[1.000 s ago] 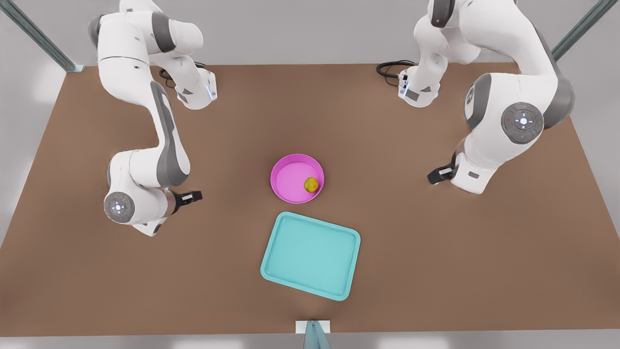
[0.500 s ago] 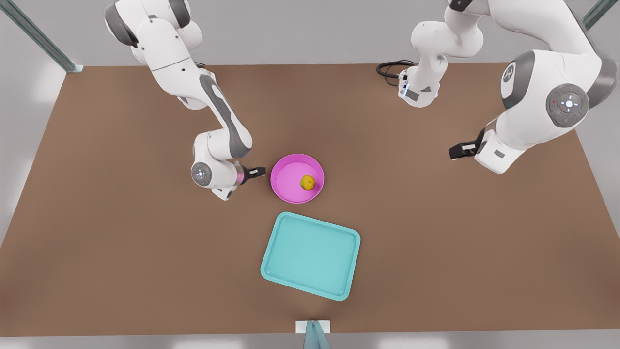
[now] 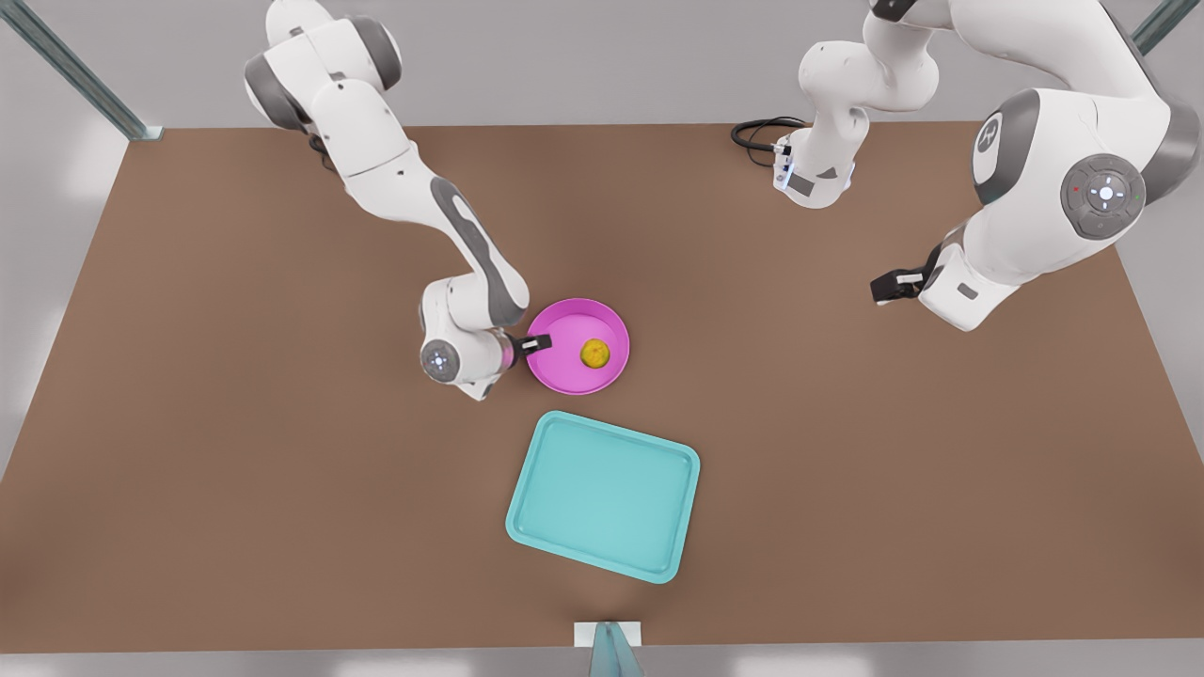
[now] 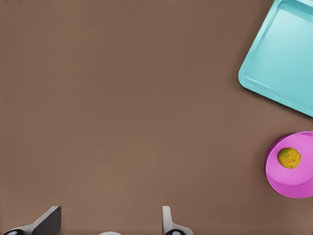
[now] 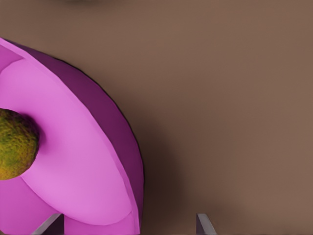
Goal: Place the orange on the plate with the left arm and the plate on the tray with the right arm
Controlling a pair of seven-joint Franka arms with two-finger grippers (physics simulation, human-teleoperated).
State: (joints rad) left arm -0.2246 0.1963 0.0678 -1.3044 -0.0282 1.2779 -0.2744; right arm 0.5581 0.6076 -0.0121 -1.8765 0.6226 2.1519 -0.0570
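Orange [image 3: 594,353] sits inside pink plate [image 3: 564,371], on brown table [image 3: 235,451]; teal tray [image 3: 603,495] lies just beside plate, apart. Right gripper [image 3: 536,342] at plate rim on front view's left, fingers [image 5: 204,225] spread astride rim, nothing clamped. Left gripper [image 3: 889,286] waits well apart, fingers [image 4: 167,220] parted, holding nothing.

The right gripper [image 3: 538,342] is carried low at the scene's middle by the arm on the front view's left, with its fingers [image 5: 203,226] spread apart. The left gripper [image 3: 889,284] is held raised at the front view's right, fingers [image 4: 167,220] parted, and is kept waiting.
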